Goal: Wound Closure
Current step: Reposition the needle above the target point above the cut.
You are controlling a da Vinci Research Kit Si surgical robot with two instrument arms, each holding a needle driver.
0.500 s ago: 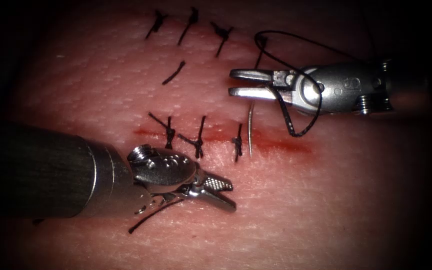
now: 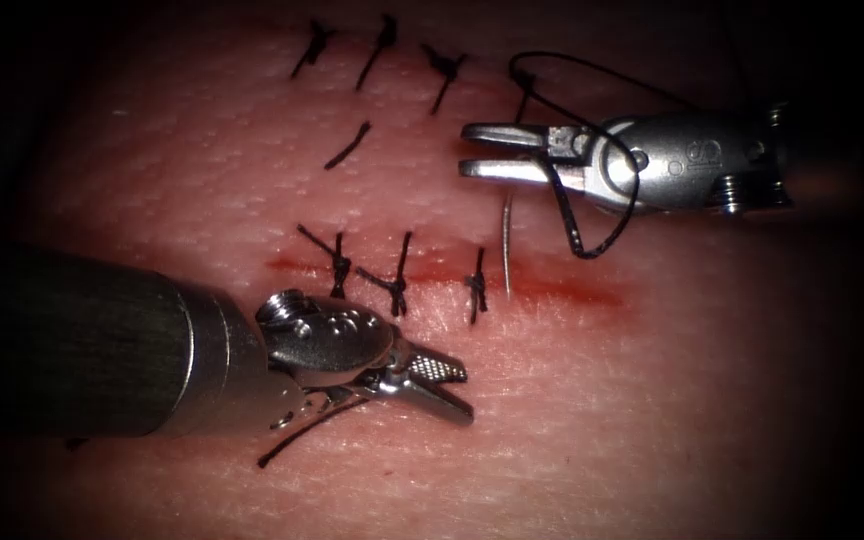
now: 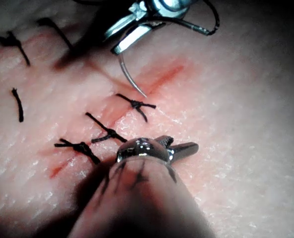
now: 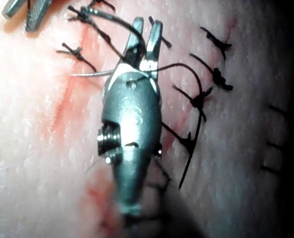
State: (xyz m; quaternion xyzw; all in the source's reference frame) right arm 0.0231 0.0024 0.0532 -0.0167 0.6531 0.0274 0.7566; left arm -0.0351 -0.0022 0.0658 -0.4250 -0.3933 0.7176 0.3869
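The tissue point(image 2: 652, 400) has a red cut point(image 2: 562, 292) with three dark stitches point(image 2: 397, 280) across its left part. My right tool point(image 2: 467, 150) hangs above the cut's far side, shut on the curved needle point(image 2: 507, 245) near its tail end. The needle points down, its tip at the cut just right of the third stitch. The needle point(image 3: 129, 77) looks free of the tissue. Black thread point(image 2: 577, 235) loops around the right tool's jaws and wrist. My left tool point(image 2: 467, 395) lies open on the near side of the cut, holding nothing.
A second row of stitches point(image 2: 382, 40) runs across the far part of the tissue, with a loose cut piece of thread point(image 2: 349, 145) below it. Another cut end of thread point(image 2: 302, 430) lies under the left tool. Red fluid stains the cut's right part.
The right tool has risen and shifted slightly right, carrying the needle up with it so its tip sits higher at the cut. The left tool has not moved.
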